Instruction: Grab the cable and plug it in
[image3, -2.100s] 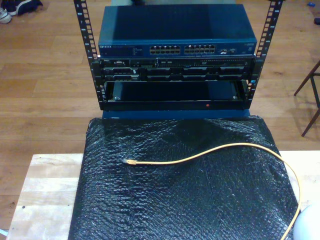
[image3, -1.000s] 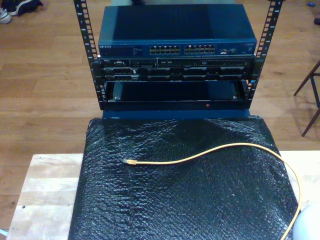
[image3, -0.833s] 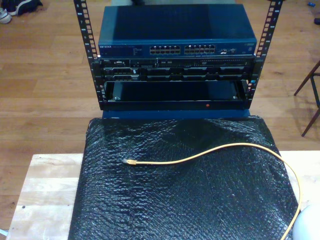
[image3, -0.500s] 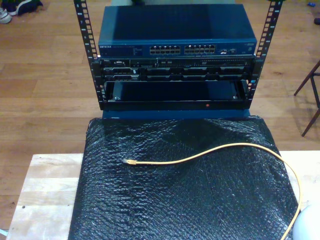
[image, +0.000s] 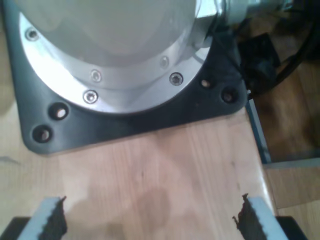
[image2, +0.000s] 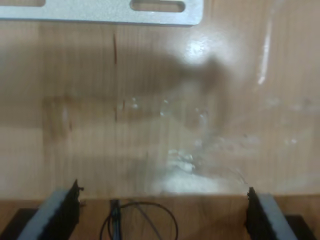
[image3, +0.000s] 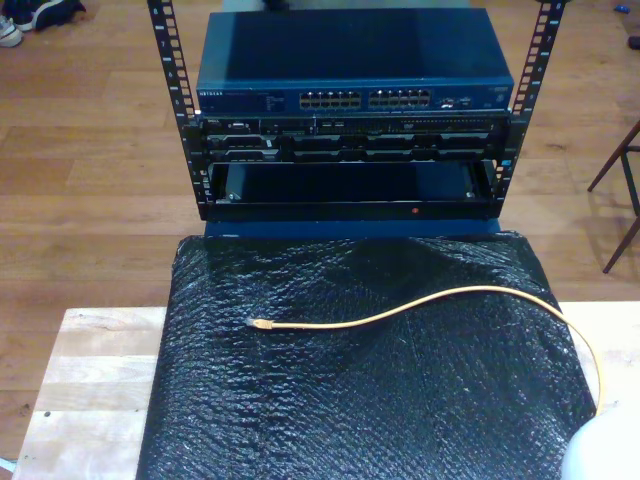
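The yellow-orange cable (image3: 400, 312) lies loose on a black bubble-wrap mat (image3: 350, 400). Its clear plug (image3: 252, 323) points to the exterior view's left, and the cord curves off toward that view's lower right. My first gripper (image: 152, 222) is open over bare wooden tabletop, with nothing between its toothed fingers (image: 50, 222). It hangs close to a silver arm base (image: 110, 50) on a black plate. My second gripper (image2: 161, 212) is open too, over glossy wood, holding nothing. Neither wrist view has the cable in it.
A blue network switch (image3: 355, 60) with rows of ports (image3: 365, 100) sits in a black rack (image3: 350, 160) beyond the mat. A white arm part (image3: 603, 450) shows at the exterior view's lower right. A metal bracket (image2: 100, 11) and thin black wires (image2: 137, 222) lie near my second gripper.
The white arm part at the exterior view's lower right has pushed further into the picture. The cable and plug have not moved.
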